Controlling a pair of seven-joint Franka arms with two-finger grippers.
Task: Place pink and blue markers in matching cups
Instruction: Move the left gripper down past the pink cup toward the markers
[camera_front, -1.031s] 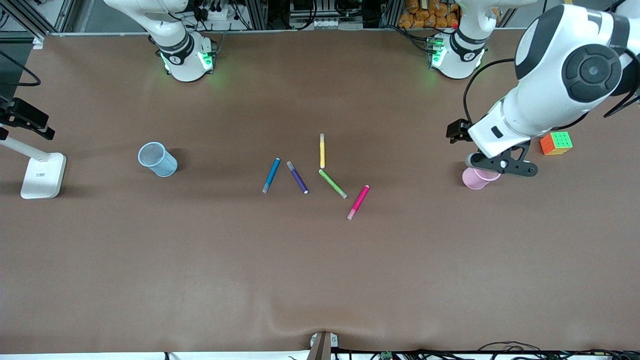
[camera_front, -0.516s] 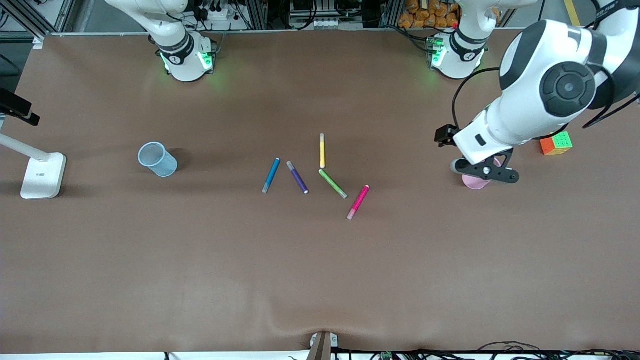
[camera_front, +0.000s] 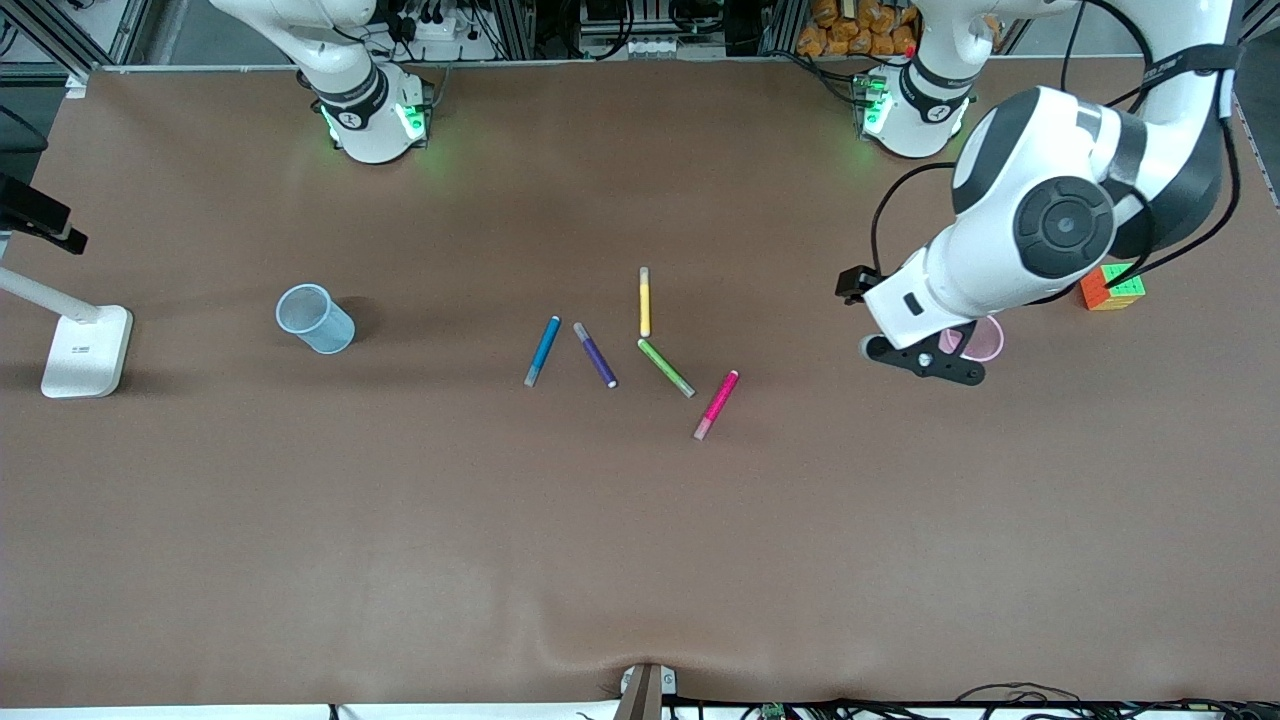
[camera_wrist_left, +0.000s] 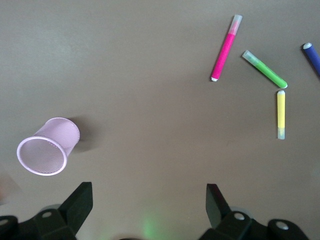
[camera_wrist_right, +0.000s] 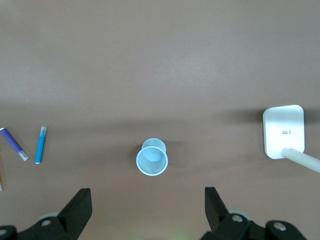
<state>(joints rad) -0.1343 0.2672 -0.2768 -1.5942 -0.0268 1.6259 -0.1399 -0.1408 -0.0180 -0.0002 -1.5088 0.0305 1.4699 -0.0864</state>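
Note:
The pink marker (camera_front: 716, 404) lies nearest the front camera in a loose cluster of pens; it also shows in the left wrist view (camera_wrist_left: 226, 47). The blue marker (camera_front: 542, 351) lies at the cluster's end toward the right arm, and shows in the right wrist view (camera_wrist_right: 40, 145). The pale pink cup (camera_front: 982, 340) stands upright, partly covered by my left gripper (camera_front: 925, 362), which is open and empty (camera_wrist_left: 149, 187) beside the cup (camera_wrist_left: 47, 147). The pale blue cup (camera_front: 315, 318) stands upright. My right gripper (camera_wrist_right: 147, 192) is open, high above the table by the blue cup (camera_wrist_right: 152, 159), partly in the front view at its left edge.
A purple pen (camera_front: 595, 354), a yellow pen (camera_front: 645, 301) and a green pen (camera_front: 666, 367) lie between the two markers. A colour cube (camera_front: 1112, 286) sits at the left arm's end. A white lamp base (camera_front: 85, 350) stands at the right arm's end.
My left arm has swung from over the pink cup toward the pens, uncovering the cup's rim. The pens and both cups have stayed put.

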